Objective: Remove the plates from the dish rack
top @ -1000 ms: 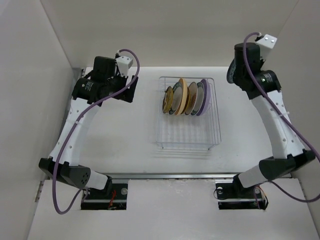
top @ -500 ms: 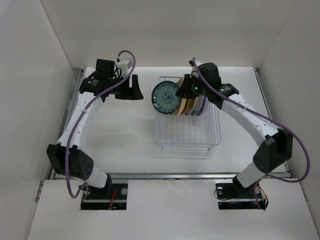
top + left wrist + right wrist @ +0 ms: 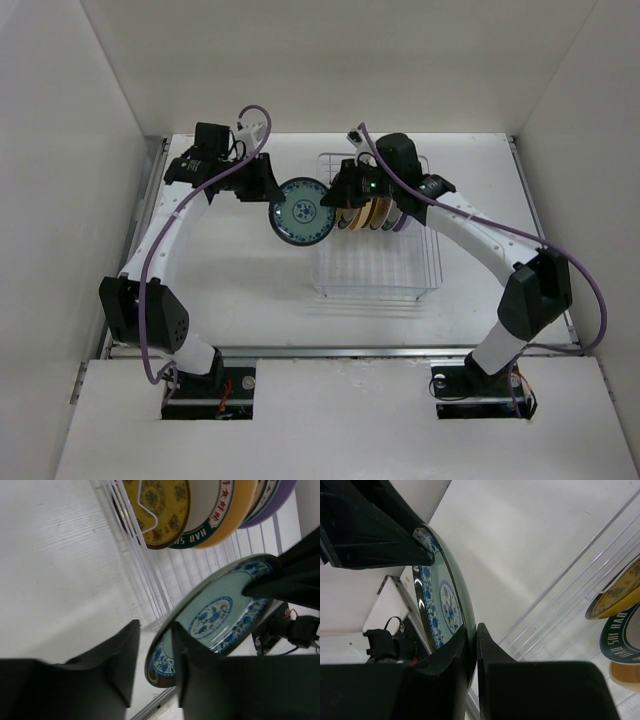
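- Top view: the small teal plate (image 3: 303, 212) is seen out of the dish rack (image 3: 376, 272), held in the air just left of it above the table (image 3: 225, 285), its patterned face tipped up towards the camera.
- The plate's right edge is clamped by the right gripper (image 3: 338, 192), and its left edge is met by the left gripper (image 3: 268, 190).
- The remaining plates (image 3: 375, 210) are lined up on edge in the far half of the rack.
- Left wrist view: the teal plate's near rim is straddled by the left gripper (image 3: 155, 627). Its jaws are spread, and a sliver of white is seen between one finger and the rim, so no squeeze is shown.
- The right gripper (image 3: 270, 577) is seen clenched on the opposite rim.
- Behind, a brown-and-yellow plate (image 3: 160, 500), a white plate with a dark rim (image 3: 207, 510), a pale yellow plate (image 3: 240, 510) and a lavender plate (image 3: 274, 505) are slotted in the rack wires.
- Right wrist view: the right gripper (image 3: 472, 630) is pinched tight on the plate's edge, while the left arm's fingers (image 3: 370, 535) are seen at the far rim.
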You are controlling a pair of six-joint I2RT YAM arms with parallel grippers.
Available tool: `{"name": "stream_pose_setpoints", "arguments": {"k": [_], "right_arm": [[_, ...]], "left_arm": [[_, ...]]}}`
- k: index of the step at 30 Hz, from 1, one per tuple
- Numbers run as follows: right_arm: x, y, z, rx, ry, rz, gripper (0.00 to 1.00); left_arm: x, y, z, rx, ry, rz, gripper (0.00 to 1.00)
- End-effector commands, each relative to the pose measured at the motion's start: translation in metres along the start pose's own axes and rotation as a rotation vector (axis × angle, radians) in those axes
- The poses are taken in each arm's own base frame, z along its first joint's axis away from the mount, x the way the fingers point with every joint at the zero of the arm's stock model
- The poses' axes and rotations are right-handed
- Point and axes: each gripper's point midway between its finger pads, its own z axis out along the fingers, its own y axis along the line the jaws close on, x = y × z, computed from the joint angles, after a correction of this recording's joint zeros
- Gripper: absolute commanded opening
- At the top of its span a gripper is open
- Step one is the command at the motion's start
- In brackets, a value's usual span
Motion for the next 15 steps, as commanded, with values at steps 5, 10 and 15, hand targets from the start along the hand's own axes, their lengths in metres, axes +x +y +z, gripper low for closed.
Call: {"name": "stream_pose_setpoints", "arguments": {"k": [5,10,15], "right_arm": [[-0.008,0.033,0.006,-0.155,-0.019,-0.037,0.00],[-0.009,0.030,0.007,-0.139,-0.028,-0.036,0.00],[-0.008,0.028,0.011,-0.146,-0.015,-0.032,0.00]], "left_arm": [[0.008,-0.028,-0.009,0.170,0.078,0.036,0.00],[0.017,-0.033,-0.022,0.195,0.122,0.053,0.00],[0.021,-0.039,-0.032,0.204,0.129,0.068,0.00]]}}
